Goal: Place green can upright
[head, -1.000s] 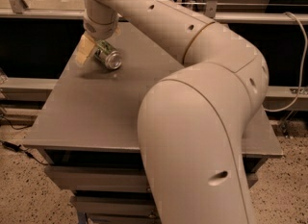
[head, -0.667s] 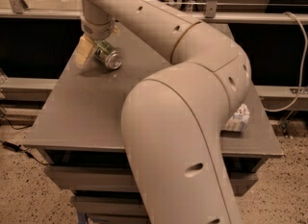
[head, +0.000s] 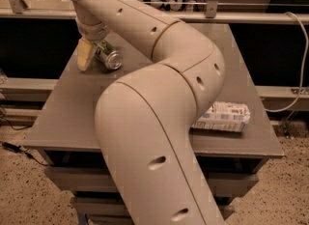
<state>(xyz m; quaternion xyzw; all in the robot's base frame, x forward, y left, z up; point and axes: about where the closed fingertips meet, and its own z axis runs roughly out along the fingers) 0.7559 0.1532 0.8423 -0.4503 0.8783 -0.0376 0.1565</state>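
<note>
The green can (head: 108,58) lies on its side at the back left of the grey table (head: 67,122), its silver end facing the front right. My gripper (head: 95,54) is down at the can, right against its left side and over its far end. The pale arm runs from the gripper across the middle of the view and hides much of the table.
A clear plastic bottle with a blue-white label (head: 223,117) lies on its side near the table's front right edge. A metal rail (head: 251,17) runs behind the table. A cable (head: 300,69) hangs at the right. The floor is speckled.
The arm's elbow and forearm have swung across the view, and the bottle at the right now shows. The gripper and the can stay in the same place.
</note>
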